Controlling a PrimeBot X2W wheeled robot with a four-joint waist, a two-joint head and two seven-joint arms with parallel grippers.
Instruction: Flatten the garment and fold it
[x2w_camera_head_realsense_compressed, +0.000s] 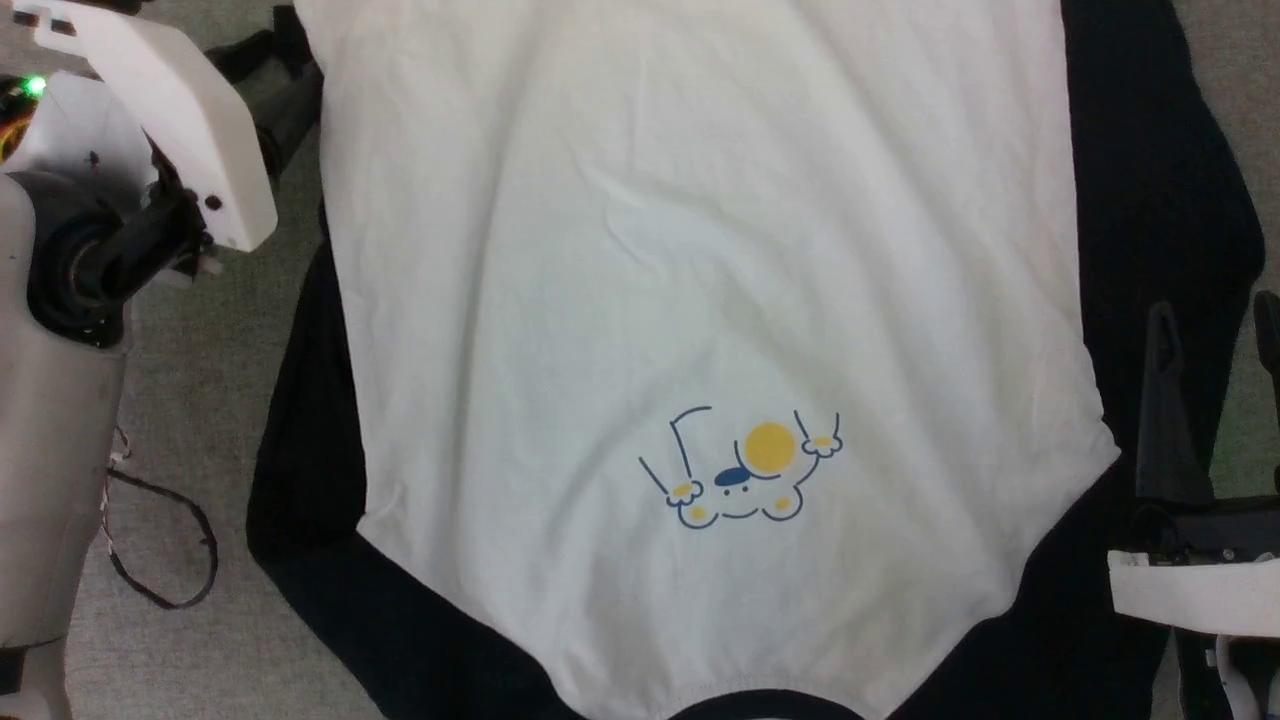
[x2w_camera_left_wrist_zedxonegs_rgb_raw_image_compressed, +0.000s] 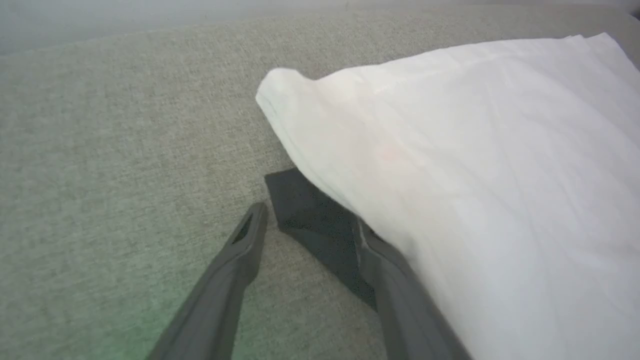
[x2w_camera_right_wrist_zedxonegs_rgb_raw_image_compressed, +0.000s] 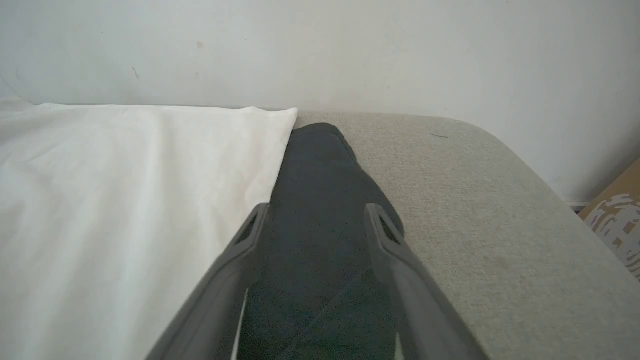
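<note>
1. One garment (x2w_camera_head_realsense_compressed: 700, 300), white body, spread flat and chest-up on the grey cloth surface (x2w_camera_head_realsense_compressed: 200, 420), its one neckband (x2w_camera_head_realsense_compressed: 760, 705) nearest me
2. Two black sleeves, the left sleeve (x2w_camera_head_realsense_compressed: 300, 450) and the right sleeve (x2w_camera_head_realsense_compressed: 1150, 200), one along each side of the body
3. One yellow-and-blue drawing (x2w_camera_head_realsense_compressed: 740, 470) on the chest
4. My left claw (x2w_camera_left_wrist_zedxonegs_rgb_raw_image_compressed: 310, 232): two fingers apart, a black sleeve corner lying between them, nothing clamped
5. My right claw (x2w_camera_right_wrist_zedxonegs_rgb_raw_image_compressed: 317, 215): two fingers apart over the right sleeve, nothing clamped
6. One dark cable loop (x2w_camera_head_realsense_compressed: 160, 560) beside my left arm (x2w_camera_head_realsense_compressed: 60, 450)

Soft matt cloth garment (x2w_camera_head_realsense_compressed: 700, 250) on coarse woven grey upholstery (x2w_camera_head_realsense_compressed: 200, 390)
</note>
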